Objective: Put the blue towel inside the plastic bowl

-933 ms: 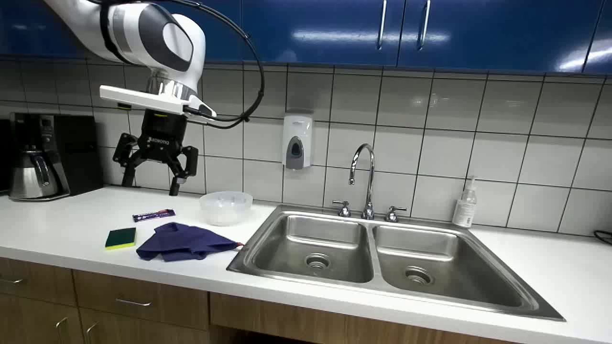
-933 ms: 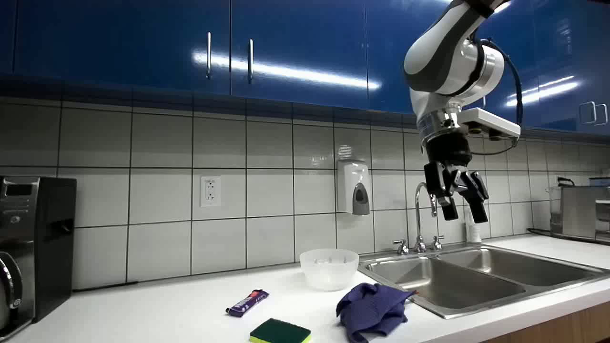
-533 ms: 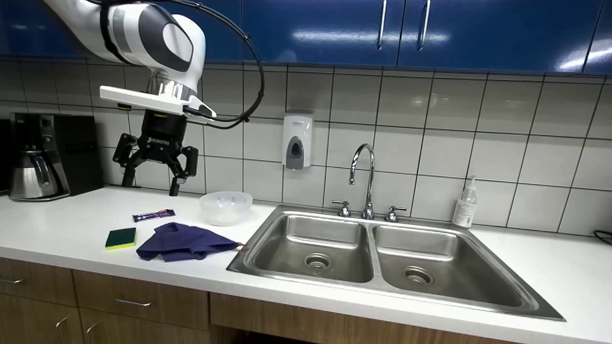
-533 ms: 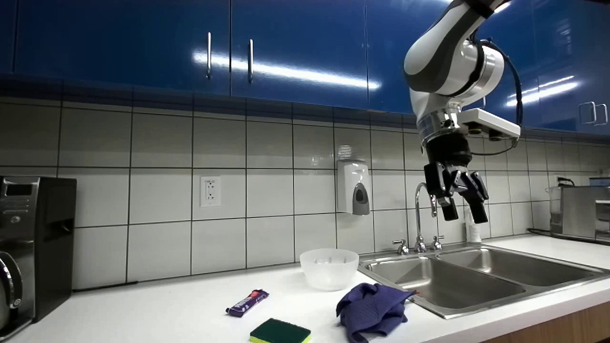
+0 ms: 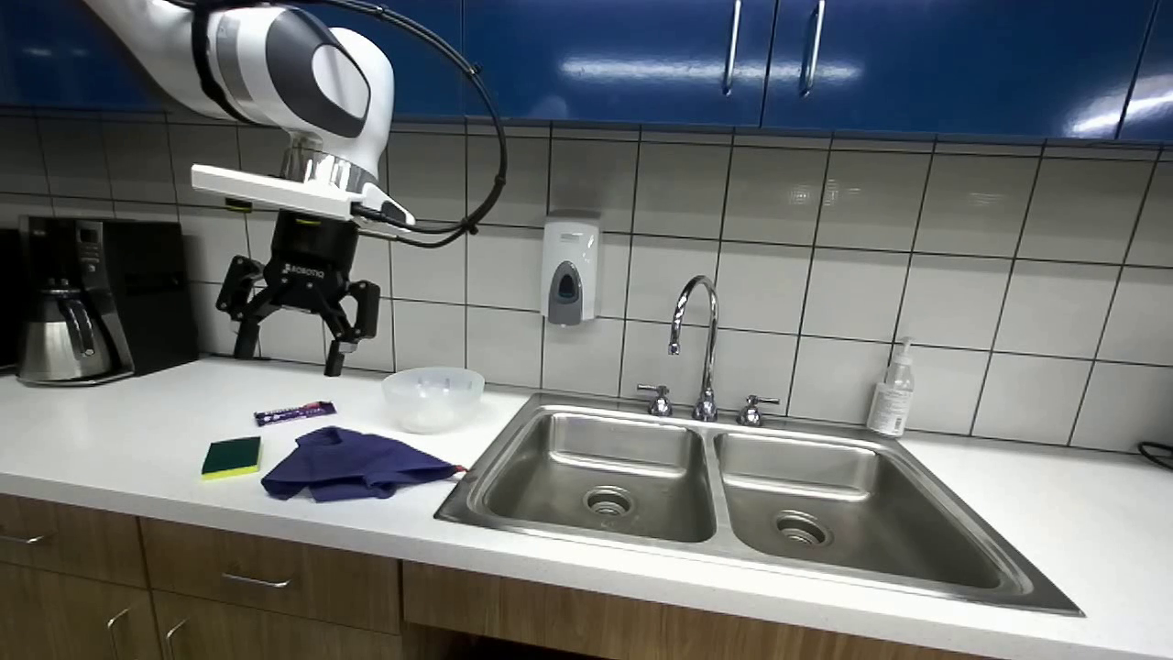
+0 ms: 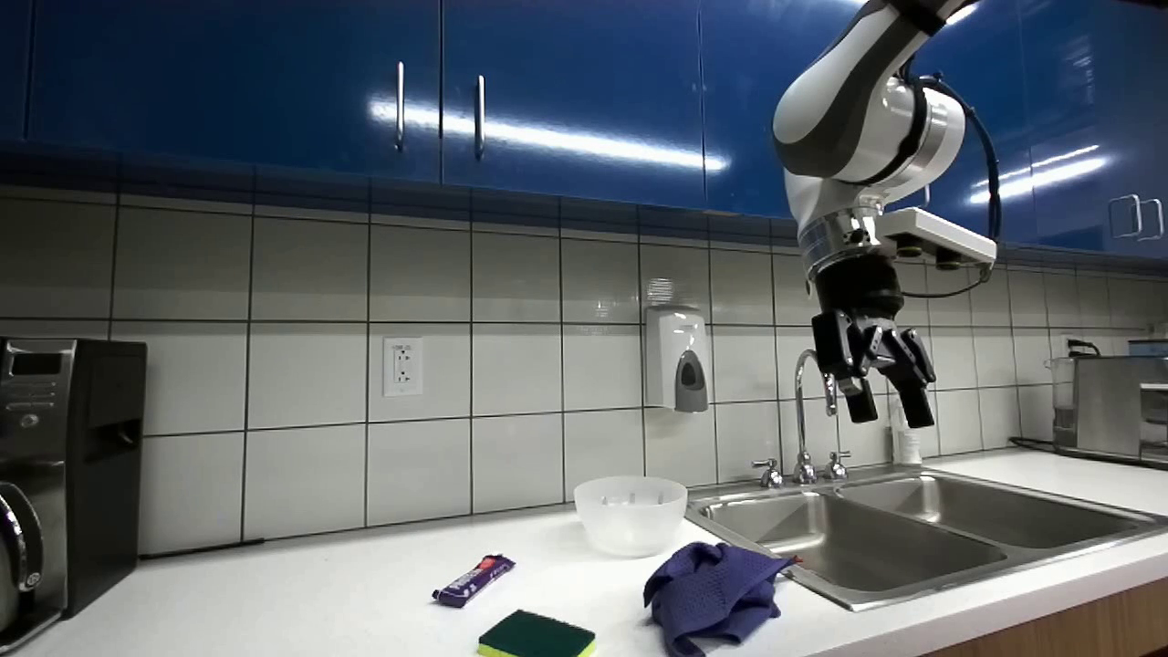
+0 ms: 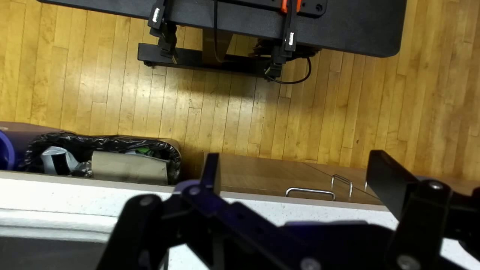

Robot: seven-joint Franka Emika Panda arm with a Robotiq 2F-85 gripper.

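The blue-purple towel (image 5: pixel 353 466) lies crumpled on the counter near its front edge, left of the sink; it also shows in an exterior view (image 6: pixel 712 593). The translucent plastic bowl (image 5: pixel 433 403) stands upright behind the towel, near the tiled wall; it also shows in an exterior view (image 6: pixel 630 520). It appears empty. My gripper (image 5: pixel 290 353) hangs in the air, pointing down, with its fingers apart and nothing between them. It also shows in an exterior view (image 6: pixel 890 409). In the wrist view, the spread fingers (image 7: pixel 294 165) frame the counter edge; towel and bowl are not clearly visible there.
A green-yellow sponge (image 5: pixel 232 457) and a purple wrapped bar (image 5: pixel 295 413) lie left of the towel. The double sink (image 5: pixel 719 541) with its faucet (image 5: pixel 701 348) is on the right. A coffee maker (image 5: pixel 110 298) stands at the left. A soap dispenser (image 5: pixel 570 270) hangs on the wall.
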